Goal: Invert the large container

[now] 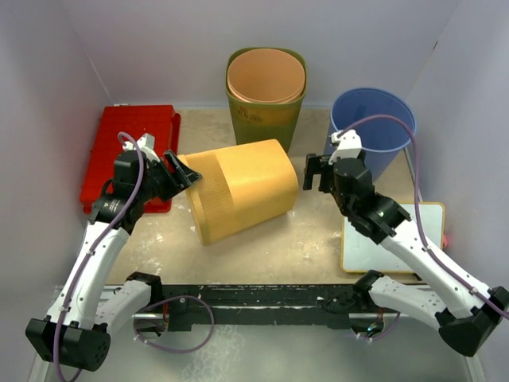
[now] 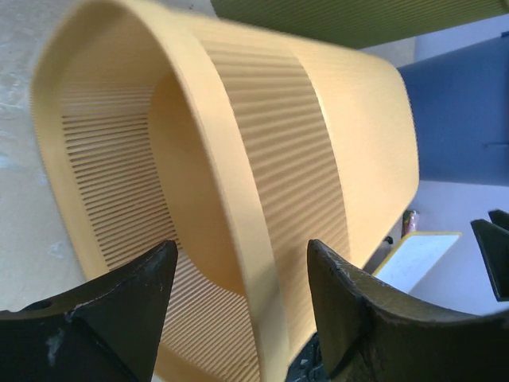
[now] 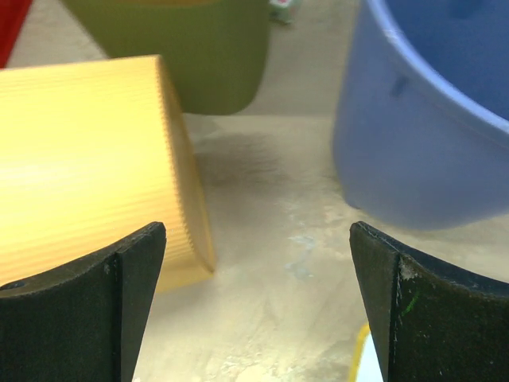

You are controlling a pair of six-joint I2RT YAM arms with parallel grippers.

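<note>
**A:** What sort of place is this?

**B:** A robotics lab test cell. Plain pale walls [image 1: 48, 79] box in a scuffed tabletop [image 1: 310, 239] on its left, right and far sides.

**A:** What else shows it?

**B:** A left arm [image 1: 91, 259] and a right arm [image 1: 425, 251] are bolted to a black rail [image 1: 262, 301] at the near edge, with a purple cable [image 1: 187, 338] looping beside them.

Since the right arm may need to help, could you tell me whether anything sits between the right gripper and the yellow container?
Nothing visible does: only bare table lies between the open right gripper and the yellow container's closed end. The blue bucket stands off to the side.
</note>
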